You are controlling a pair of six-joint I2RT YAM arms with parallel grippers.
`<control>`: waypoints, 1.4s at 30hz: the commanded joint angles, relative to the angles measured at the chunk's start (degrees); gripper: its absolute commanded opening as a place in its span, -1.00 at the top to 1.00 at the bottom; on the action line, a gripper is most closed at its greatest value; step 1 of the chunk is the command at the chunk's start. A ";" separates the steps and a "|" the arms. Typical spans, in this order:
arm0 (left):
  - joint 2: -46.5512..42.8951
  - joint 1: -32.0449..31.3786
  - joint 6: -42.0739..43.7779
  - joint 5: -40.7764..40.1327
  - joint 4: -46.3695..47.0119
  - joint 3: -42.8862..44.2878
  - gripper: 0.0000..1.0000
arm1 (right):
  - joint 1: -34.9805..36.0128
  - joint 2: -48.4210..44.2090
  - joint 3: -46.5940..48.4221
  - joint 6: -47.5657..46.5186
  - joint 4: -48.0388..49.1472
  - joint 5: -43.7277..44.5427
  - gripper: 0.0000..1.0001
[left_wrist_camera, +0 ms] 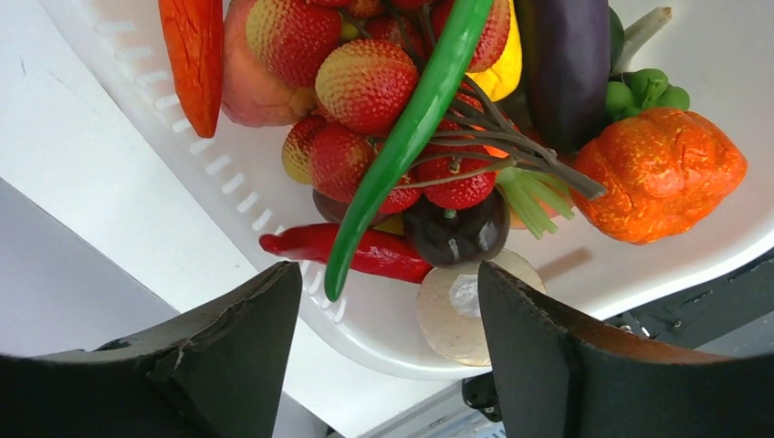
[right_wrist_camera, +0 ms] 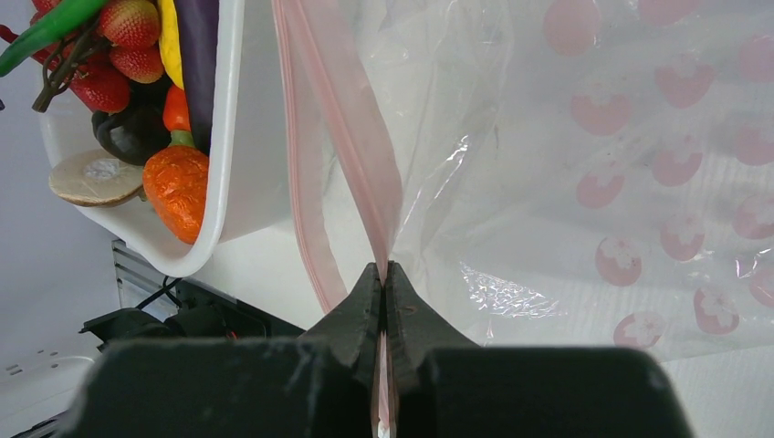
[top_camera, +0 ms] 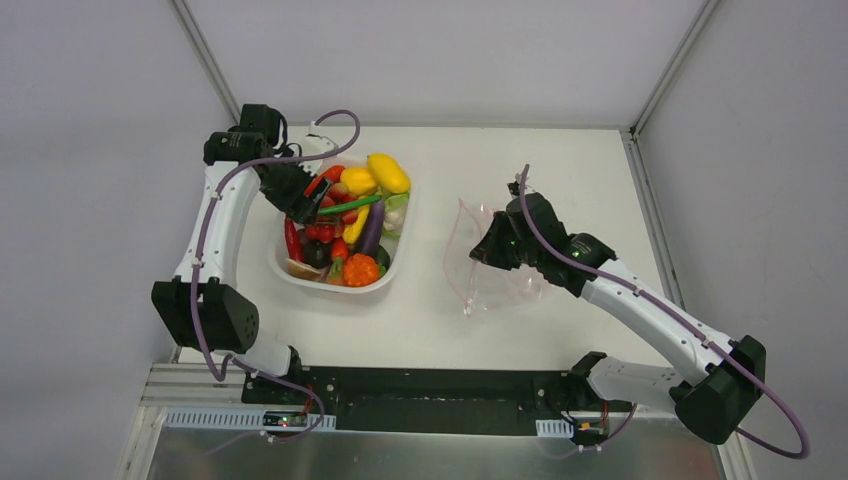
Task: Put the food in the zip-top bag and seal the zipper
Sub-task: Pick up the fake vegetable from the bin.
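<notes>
right gripper (right_wrist_camera: 384,271) pinching zipper (right_wrist_camera: 374,173) of pink-printed zip-top bag (right_wrist_camera: 511,137), left gripper (left_wrist_camera: 388,285) spread over food (left_wrist_camera: 365,82) in white tub (left_wrist_camera: 598,265)

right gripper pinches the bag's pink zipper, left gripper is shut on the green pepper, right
No: the left gripper is open, not shut on the green pepper, as the left wrist view shows. The right gripper does pinch the pink zipper.

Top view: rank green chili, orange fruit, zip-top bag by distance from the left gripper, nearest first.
1. green chili, in the tub, right beside the left gripper.
2. orange fruit, at the tub's near end.
3. zip-top bag, outside the tub, far to the right.
</notes>
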 commanded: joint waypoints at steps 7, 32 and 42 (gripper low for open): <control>5.90 1.03 2.58 0.34 -6.31 6.42 -0.20 | -0.25 -1.63 0.58 -0.58 0.19 0.58 1.00; 6.93 1.30 2.38 -0.48 -7.38 3.63 0.21 | -0.25 -1.38 -0.13 -1.01 0.12 0.90 0.99; 8.56 1.30 2.55 -1.92 -6.37 3.20 0.01 | -0.24 -1.03 -0.41 -1.18 0.15 0.56 0.96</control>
